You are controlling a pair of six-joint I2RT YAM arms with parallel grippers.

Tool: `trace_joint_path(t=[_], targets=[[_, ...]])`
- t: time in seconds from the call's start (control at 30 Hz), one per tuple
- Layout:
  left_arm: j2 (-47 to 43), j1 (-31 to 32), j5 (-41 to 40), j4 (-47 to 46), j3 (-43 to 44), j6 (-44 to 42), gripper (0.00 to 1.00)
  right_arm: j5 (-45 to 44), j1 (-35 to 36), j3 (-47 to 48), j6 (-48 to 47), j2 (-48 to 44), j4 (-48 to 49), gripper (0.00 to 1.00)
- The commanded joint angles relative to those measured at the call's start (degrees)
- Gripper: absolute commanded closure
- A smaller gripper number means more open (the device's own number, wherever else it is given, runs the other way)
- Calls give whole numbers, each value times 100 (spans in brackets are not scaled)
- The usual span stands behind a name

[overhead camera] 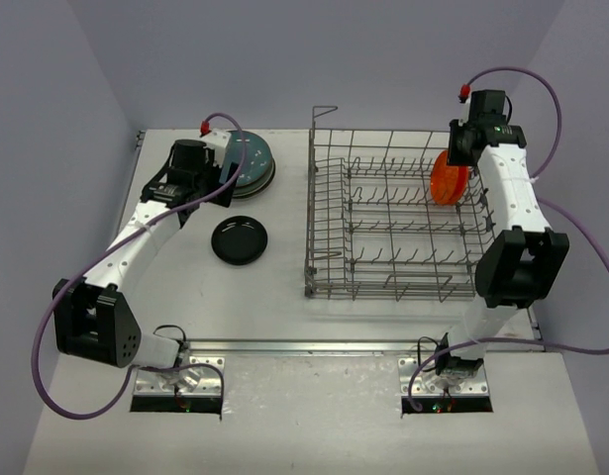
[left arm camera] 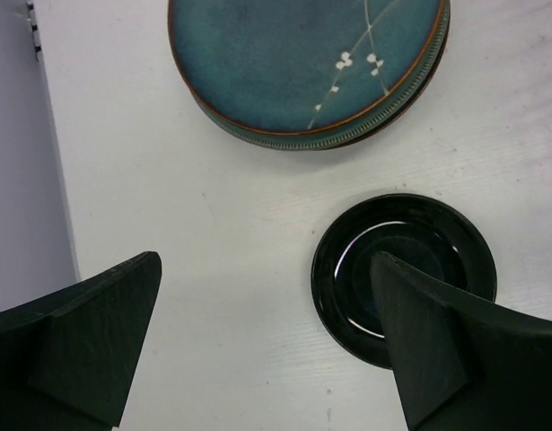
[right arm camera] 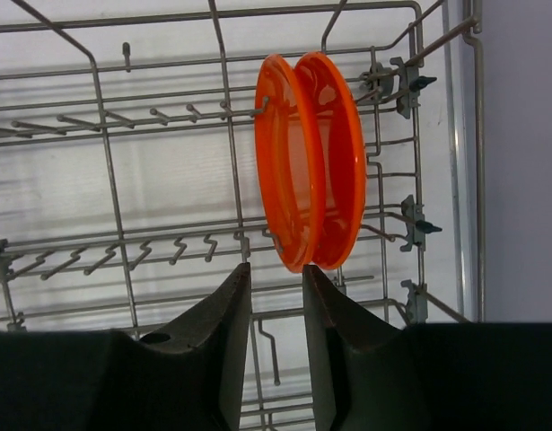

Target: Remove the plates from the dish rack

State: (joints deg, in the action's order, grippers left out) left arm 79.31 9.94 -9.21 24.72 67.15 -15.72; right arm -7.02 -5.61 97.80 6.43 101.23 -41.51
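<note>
Overhead view: bright, even, diffuse light from above. White table near overexposed. Soft, short shadows under dish rack and arms. Focus sharp throughout, mild wide-angle bend along walls.

Left wrist view: crisp on teal plates. Curved glare streaks on black plate. Left gripper dark, soft-edged, surface detail lost.

Right wrist view: rack wires sharp against blown-out table. Orange plate glowing, translucent, heavily saturated. Right gripper blurred, almost black at near edge.
</note>
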Motion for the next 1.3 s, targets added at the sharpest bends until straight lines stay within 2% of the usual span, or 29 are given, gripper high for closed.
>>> trace_joint_path(t=[0.0, 0.37, 0.63, 0.77, 0.8, 0.83, 0.87, 0.93, 1.07, 1.27], targets=[[-160, 113, -749, -496, 257, 297, 0, -396, -28, 389, -222, 279, 311, 70], [-144, 122, -583, -442, 449, 535, 0, -633, -28, 765, -580, 1021, 574, 72], [-82, 122, -709, -254, 553, 510, 0, -669, -37, 697, -945, 1366, 755, 75], [-65, 113, -574, -187, 554, 449, 0, -575, -37, 713, -994, 1434, 758, 80], [-65, 113, -491, -172, 554, 425, 0, -558, -44, 714, -1032, 1434, 781, 85], [-57, 106, -477, -170, 554, 421, 0, -555, -38, 714, -1075, 1420, 785, 86], [-56, 112, -477, -170, 561, 421, 0, -526, -30, 699, -1133, 1395, 807, 93], [-42, 113, -434, -168, 573, 421, 0, -579, 10, 488, -1375, 1146, 1077, 99], [-29, 113, -316, -123, 621, 421, 0, -695, 106, -15, -1782, 469, 1619, 100], [-21, 113, 74, -91, 746, 508, 0, -608, 225, 305, -1890, -108, 1525, 100]])
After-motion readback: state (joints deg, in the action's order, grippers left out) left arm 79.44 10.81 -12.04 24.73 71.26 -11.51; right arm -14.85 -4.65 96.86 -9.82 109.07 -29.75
